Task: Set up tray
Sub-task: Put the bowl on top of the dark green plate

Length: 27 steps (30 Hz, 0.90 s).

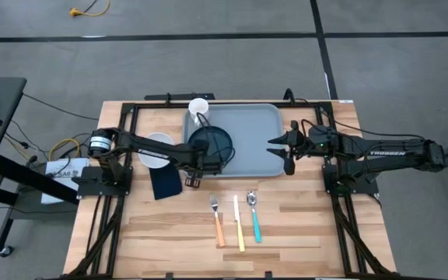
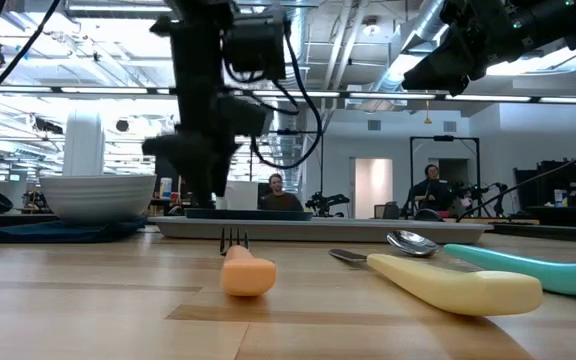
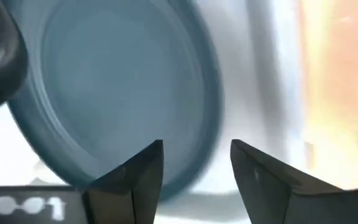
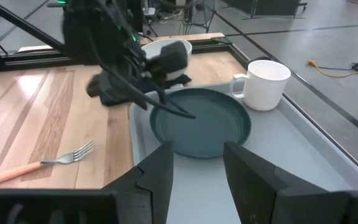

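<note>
- Setting the plate [image 1: 211, 143] down on the tray [image 1: 249, 140]: step looking nearly done, plate lying at the tray's left end.
- Left gripper [image 1: 206, 161] hovering at the plate's near rim, fingers [image 3: 143, 174] apart, clamped on nothing.
- Right gripper [image 1: 280, 148] waiting over the tray's right edge, fingers parted, empty.
- Mug [image 1: 198, 108] sitting just past the plate, in the tray's far left corner.
- Next likely needing: backing off clear of the rim, then reaching for the bowl [image 1: 156, 148], napkin [image 1: 166, 183] or cutlery [image 1: 237, 218].
- Leaving open tray room between the two grippers.

Bright overhead light, soft shadows, blurred left wrist view
</note>
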Tool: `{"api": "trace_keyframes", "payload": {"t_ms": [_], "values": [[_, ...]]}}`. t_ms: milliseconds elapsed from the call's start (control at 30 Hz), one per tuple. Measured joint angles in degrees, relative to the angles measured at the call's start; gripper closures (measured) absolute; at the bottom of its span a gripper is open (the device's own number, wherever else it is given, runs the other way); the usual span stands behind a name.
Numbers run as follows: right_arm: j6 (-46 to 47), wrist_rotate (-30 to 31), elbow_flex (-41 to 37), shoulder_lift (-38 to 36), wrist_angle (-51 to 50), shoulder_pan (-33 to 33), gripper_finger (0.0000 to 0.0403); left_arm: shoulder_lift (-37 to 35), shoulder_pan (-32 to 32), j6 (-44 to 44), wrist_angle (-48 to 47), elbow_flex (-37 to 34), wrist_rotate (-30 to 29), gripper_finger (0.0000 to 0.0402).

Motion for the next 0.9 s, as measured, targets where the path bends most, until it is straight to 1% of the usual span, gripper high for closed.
{"api": "trace_keyframes", "payload": {"t_ms": [67, 133, 200, 267, 433, 567, 633, 733, 900], "values": [[0.01, 0.0, 0.0, 0.0, 0.0, 0.0, 0.0269, -0.06, -0.29, -2.18, -4.78, 2.31, 3.05, 0.0216], [0.02, -0.02, 0.0, 0.0, -0.07, 0.0, 0.0269, -1.2, -0.31, -4.12, -8.4, 2.84, 8.33, 0.0213], [0.03, -0.02, 0.0, 0.0, -0.55, 0.0, 0.0269, -3.88, -0.25, -6.16, -9.34, 1.77, 12.8, 0.0211], [0.04, -0.02, 0.0, 0.0, -1.4, 0.0, 0.0269, -7.74, -0.27, -9.5, -9.24, -0.42, 14.12, 0.0211], [0.02, -0.02, 0.0, 0.0, -2.6, 0.0, 0.0269, -20.6, -1.89, -20.02, -6.52, -7.55, 13.55, 0.021], [0.02, -0.02, 0.0, 0.0, -2.62, 0.0, 0.0269, -30.15, -4.02, -30.37, -6.07, -13.25, 11.19, 0.021], [0.02, 0.0, 0.0, 0.0, -2.6, 0.0, 0.0269, -34.07, -5.24, -34.34, -5.57, -16.14, 9.11, 0.021], [0.02, 0.0, 0.0, 0.0, -2.58, 0.0, 0.0269, -38.16, -6.81, -38.68, -5.36, -20.2, 6.12, 0.021], [0.02, 0.0, 0.0, 0.0, -2.31, 0.0, 0.0269, -41.46, -7.35, -42.48, -5.59, -25.64, 5.49, 0.021]]}}
